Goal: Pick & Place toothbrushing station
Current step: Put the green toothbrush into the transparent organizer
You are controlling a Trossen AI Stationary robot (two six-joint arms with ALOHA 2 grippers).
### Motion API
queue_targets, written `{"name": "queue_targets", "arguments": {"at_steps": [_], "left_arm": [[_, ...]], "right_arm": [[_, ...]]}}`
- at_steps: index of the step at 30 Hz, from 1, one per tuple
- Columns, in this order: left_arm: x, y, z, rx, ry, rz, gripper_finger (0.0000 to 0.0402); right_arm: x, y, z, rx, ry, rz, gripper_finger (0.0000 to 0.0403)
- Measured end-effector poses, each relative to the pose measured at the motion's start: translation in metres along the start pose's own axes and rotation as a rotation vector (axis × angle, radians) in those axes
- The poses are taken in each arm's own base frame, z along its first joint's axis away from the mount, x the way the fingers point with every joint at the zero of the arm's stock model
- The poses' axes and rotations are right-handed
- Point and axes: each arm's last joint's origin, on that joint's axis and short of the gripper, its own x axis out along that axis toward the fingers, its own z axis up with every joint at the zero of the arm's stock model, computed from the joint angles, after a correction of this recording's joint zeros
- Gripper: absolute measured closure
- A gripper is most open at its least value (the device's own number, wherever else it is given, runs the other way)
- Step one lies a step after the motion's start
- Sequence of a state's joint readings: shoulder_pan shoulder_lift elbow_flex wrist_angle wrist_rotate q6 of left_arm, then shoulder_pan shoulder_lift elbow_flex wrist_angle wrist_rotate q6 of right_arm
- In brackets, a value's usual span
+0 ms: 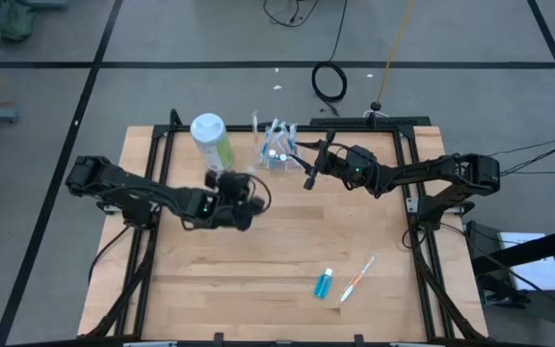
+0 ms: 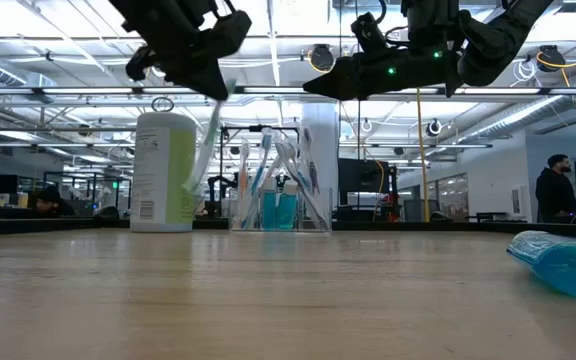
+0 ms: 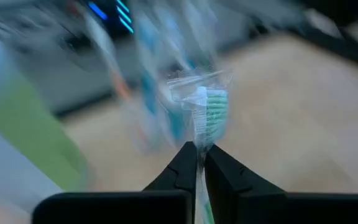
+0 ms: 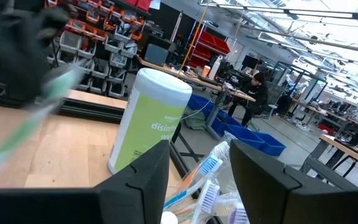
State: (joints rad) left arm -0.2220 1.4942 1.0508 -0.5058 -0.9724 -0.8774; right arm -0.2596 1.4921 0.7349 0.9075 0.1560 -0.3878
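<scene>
A small clear cup (image 1: 276,154) holding several pastel toothbrushes and blue tubes stands on the table's far side; it also shows in the low view (image 2: 278,195). My left gripper (image 1: 244,198) is shut on a green-bristled toothbrush (image 3: 210,112) in a clear wrapper, held above the table near the cup. My right gripper (image 1: 308,178) hangs open and empty just right of the cup, above the brushes (image 4: 207,174). A blue white-capped tube (image 1: 325,283) and an orange-and-white toothbrush (image 1: 356,280) lie flat on the table's near right part. My left gripper pinches the toothbrush's neck (image 3: 199,155), just below the bristle head, between its two fingers. The brush (image 2: 206,135) runs along the fingers and sticks out past their tips. It slants down below the gripper, lifted clear of the table.
A tall green-and-white wipes canister (image 1: 210,140) stands upright just left of the cup, close to my left gripper; it also shows in the low view (image 2: 163,170). The bare wooden tabletop (image 1: 258,270) stretches across the near half. People show in the room behind.
</scene>
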Motion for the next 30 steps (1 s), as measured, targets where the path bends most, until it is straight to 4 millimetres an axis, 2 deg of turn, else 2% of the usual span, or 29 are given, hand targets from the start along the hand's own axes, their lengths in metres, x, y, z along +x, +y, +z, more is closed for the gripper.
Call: {"name": "queue_targets", "arguments": {"at_steps": [4,9,17,21,26,30], "left_arm": [[0.016,0.012,0.021,0.015,-0.204,0.214,0.0393],[0.040,0.024,0.041,0.005,-0.264,0.332,0.0372],[0.084,0.033,0.067,0.055,-0.250,0.275,0.0395],[0.100,0.038,0.080,0.096,-0.294,0.250,0.0382],[0.115,0.051,0.086,0.100,-0.295,0.290,0.0384],[0.130,0.056,0.086,0.087,-0.284,0.240,0.0396]], "right_arm": [[0.000,0.000,0.000,0.000,0.000,0.000,0.0242],[0.000,0.000,0.000,-0.054,0.000,0.000,0.0242],[0.000,0.000,0.000,-0.123,0.003,0.001,0.0242],[0.000,0.000,-0.001,-0.130,0.006,0.002,0.0242],[0.000,0.000,-0.001,-0.152,0.005,0.002,0.0242],[0.000,0.000,-0.001,-0.186,0.007,0.003,0.0242]]}}
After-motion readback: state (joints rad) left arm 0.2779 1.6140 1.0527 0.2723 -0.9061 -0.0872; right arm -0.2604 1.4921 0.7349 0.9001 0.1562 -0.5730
